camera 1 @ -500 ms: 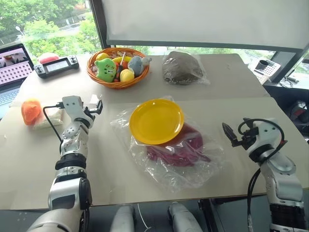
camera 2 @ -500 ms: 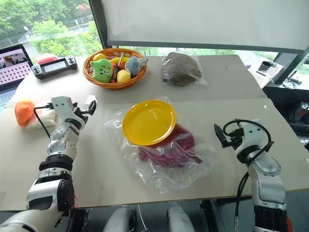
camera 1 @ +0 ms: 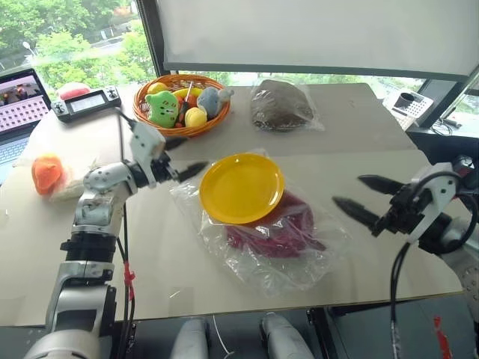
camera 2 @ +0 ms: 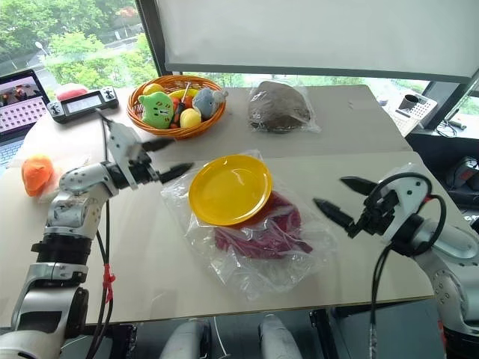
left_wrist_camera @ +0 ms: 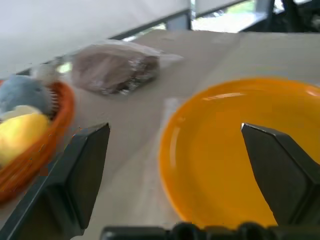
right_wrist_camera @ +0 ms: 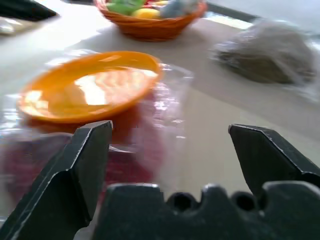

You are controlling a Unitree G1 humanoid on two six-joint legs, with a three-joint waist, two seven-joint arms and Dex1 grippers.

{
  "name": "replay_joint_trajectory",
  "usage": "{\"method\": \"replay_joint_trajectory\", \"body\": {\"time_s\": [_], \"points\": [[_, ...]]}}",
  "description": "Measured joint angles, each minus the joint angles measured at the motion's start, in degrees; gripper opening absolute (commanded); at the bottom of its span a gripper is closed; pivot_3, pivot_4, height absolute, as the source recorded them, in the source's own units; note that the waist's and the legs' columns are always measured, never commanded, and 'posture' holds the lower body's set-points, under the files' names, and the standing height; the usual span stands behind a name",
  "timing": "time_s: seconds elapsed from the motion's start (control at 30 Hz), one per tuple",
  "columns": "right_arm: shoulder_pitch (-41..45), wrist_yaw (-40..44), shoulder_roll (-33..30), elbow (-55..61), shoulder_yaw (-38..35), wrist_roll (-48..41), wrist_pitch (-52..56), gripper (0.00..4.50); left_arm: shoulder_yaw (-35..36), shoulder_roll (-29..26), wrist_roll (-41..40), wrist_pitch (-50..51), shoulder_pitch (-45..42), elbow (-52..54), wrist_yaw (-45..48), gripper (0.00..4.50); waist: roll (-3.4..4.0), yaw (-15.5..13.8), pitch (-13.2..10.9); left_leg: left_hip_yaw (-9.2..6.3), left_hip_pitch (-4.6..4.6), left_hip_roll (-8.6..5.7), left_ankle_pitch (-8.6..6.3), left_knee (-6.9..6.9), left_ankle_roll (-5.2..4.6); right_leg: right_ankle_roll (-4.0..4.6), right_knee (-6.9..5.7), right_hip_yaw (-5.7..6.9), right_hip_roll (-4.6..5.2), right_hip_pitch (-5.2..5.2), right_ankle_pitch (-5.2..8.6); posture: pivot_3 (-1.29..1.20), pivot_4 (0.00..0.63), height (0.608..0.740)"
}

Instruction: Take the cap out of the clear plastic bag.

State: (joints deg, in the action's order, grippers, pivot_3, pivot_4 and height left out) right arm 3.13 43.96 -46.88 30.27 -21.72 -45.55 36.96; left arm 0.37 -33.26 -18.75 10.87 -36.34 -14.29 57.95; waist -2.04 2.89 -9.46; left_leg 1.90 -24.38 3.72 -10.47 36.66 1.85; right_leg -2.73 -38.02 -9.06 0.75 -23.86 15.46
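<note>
The dark red cap lies inside the crinkled clear plastic bag at the table's middle. A yellow plate rests on top of the bag and covers the cap's far part. My left gripper hovers open just left of the plate's rim, pointing at it, and the left wrist view has the plate between my fingers. My right gripper is open at the bag's right edge, pointing left. In the right wrist view the cap shows red through the bag below the plate.
An orange basket of plush toys stands at the back, with a brown bagged lump to its right. An orange toy, a controller and a laptop occupy the left side. A desk phone sits beyond the right edge.
The left arm swung inward toward the bag. The left gripper moved right to the plate's rim; the right gripper turned to point left at the bag. Both now show widely spread fingers.
</note>
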Motion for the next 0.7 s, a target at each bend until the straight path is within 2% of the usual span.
{"method": "replay_joint_trajectory", "body": {"time_s": [0.07,0.17,0.27,0.47,0.7], "points": [[-0.28,1.76,-1.81,4.48,0.18,-7.37,4.18,4.46,-2.53,-1.05,0.14,1.52,1.83,3.48,3.47,4.49,-0.01,-0.11,-0.01,-0.14,-0.01,0.00,0.00,0.12,0.00,-0.04,0.01,0.16,0.00,0.10,0.03,0.00,0.150,0.740],[-0.68,2.01,-2.45,7.20,0.99,-11.42,6.58,4.46,-5.03,-3.45,1.86,0.30,3.29,5.62,6.80,4.49,-0.02,-0.21,-0.01,-0.22,0.08,0.00,-0.01,0.18,-0.01,-0.24,0.07,0.25,0.00,0.29,0.17,0.00,0.150,0.740],[-1.14,1.02,-2.44,7.41,2.52,-10.86,6.94,4.46,-8.04,-5.29,6.11,-5.16,4.46,5.43,8.79,4.49,-0.02,-0.30,-0.01,-0.25,0.12,0.00,-0.01,0.20,-0.01,-0.31,0.10,0.28,0.00,0.35,0.22,0.00,0.150,0.740],[-2.70,-0.66,-2.23,7.80,3.07,-10.32,6.94,4.46,-10.99,-5.28,12.02,-13.67,5.13,2.68,9.43,4.49,-0.02,-0.47,-0.01,-0.31,0.07,0.01,-0.02,0.20,-0.03,-0.25,0.13,0.35,0.01,0.35,0.22,0.00,0.150,0.740],[-4.23,-3.31,-1.58,9.99,2.73,-10.79,6.93,4.46,-12.86,-0.95,19.98,-23.61,2.94,-3.78,1.93,4.49,-0.03,-0.53,-0.01,-0.34,0.08,0.00,-0.02,0.26,-0.03,-0.26,0.11,0.37,0.01,0.40,0.22,0.00,0.150,0.740]]}}
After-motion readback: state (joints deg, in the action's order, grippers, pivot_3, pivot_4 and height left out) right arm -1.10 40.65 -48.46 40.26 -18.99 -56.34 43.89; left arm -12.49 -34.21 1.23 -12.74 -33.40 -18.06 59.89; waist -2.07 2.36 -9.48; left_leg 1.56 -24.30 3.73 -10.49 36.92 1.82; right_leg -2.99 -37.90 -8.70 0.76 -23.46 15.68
